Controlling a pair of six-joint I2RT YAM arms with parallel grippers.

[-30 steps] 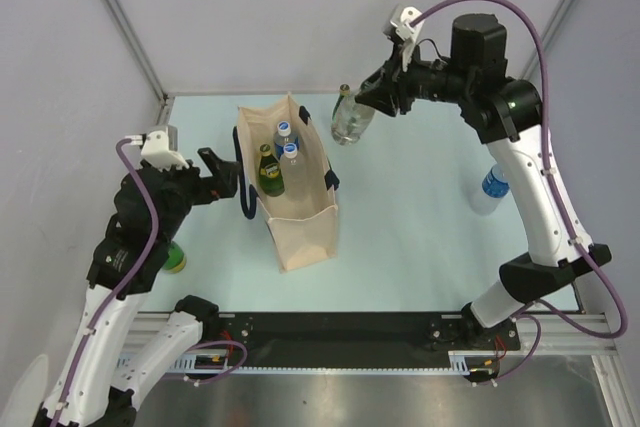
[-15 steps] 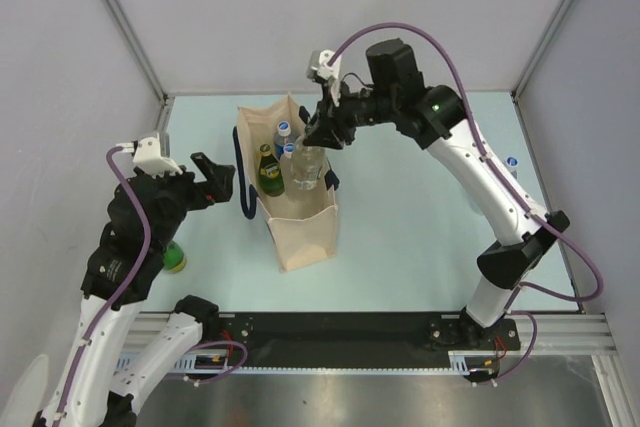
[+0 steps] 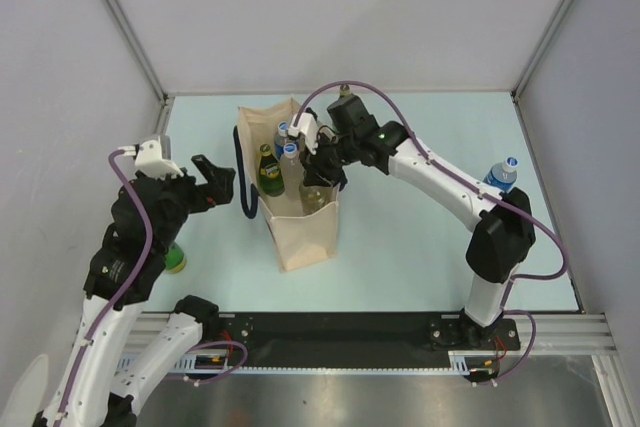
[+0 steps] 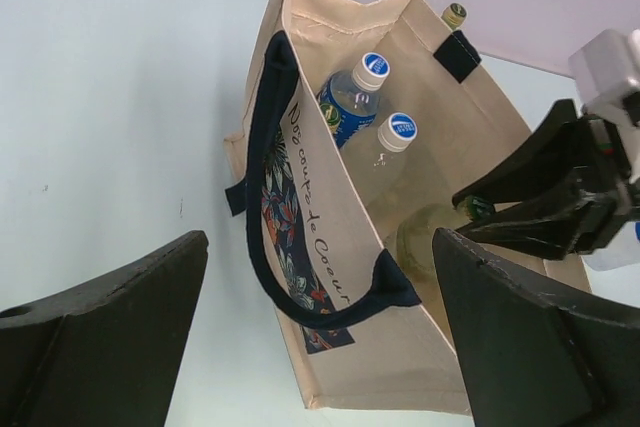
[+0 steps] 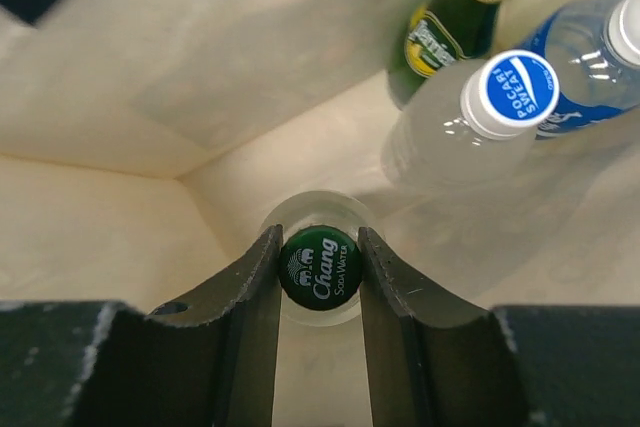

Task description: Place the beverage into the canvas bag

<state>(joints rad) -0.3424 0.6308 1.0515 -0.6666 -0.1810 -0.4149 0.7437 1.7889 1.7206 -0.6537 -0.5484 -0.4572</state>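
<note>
Right claw (image 3: 322,169) clamps soda bottle (image 5: 320,269) inside the bag (image 3: 300,237); release remains. Left claw (image 3: 218,182) spread wide, empty.

This is a robot test cell in a lab. Plain grey wall panels (image 3: 330,7) set in bare metal posts (image 3: 120,22) close in a pale blue table (image 3: 420,237) beyond the left gripper (image 3: 215,177) and right gripper (image 3: 318,182). Behind the grippers, two white arms (image 3: 440,182) are bolted to a black rail (image 3: 330,327) on a brushed metal frame (image 3: 400,397). Purple cables (image 3: 322,92) loop along the arms to a small camera box (image 3: 155,147) just behind each gripper.
</note>
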